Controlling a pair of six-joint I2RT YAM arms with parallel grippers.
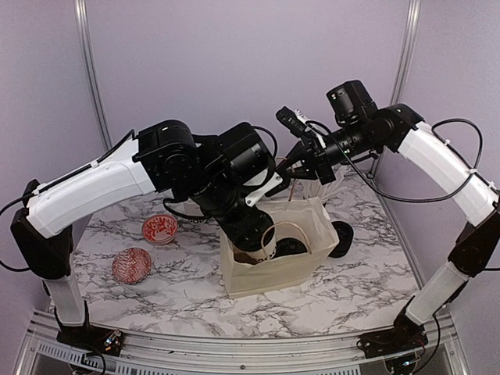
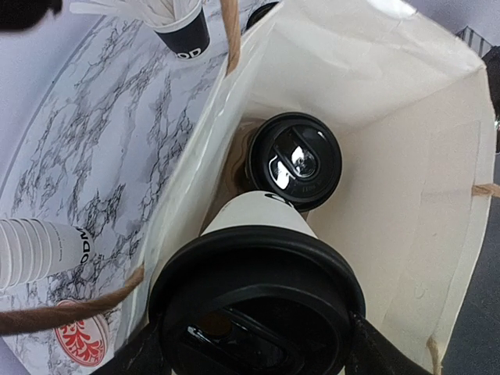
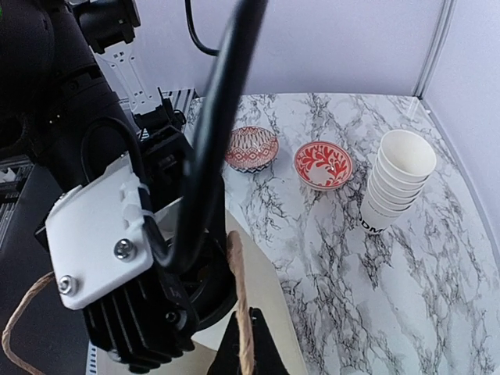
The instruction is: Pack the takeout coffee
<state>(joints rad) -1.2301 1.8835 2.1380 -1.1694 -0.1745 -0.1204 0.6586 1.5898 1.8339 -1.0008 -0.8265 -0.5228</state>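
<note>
A cream paper bag [image 1: 301, 269] stands mid-table. My left gripper [image 1: 251, 233] reaches into its left end, shut on a white takeout coffee cup [image 1: 266, 246] with a black lid. In the left wrist view this lid [image 2: 258, 301] fills the bottom, between the dark fingers [image 2: 381, 351]. A second lidded coffee cup [image 2: 294, 160] stands upright on the bag's floor beyond it, and its lid shows in the top view [image 1: 291, 248]. My right gripper [image 1: 299, 166] is above the bag's back edge, shut on the brown twine handle [image 3: 241, 289], which it holds up.
A stack of lidless white cups [image 3: 394, 180] stands on the marble behind the bag. A black cup of white stirrers [image 2: 183, 27] is just outside the bag. Two red patterned bowls [image 1: 159, 229] [image 1: 131, 266] lie at the left. The bag's other handle [image 2: 70, 311] hangs near my left gripper.
</note>
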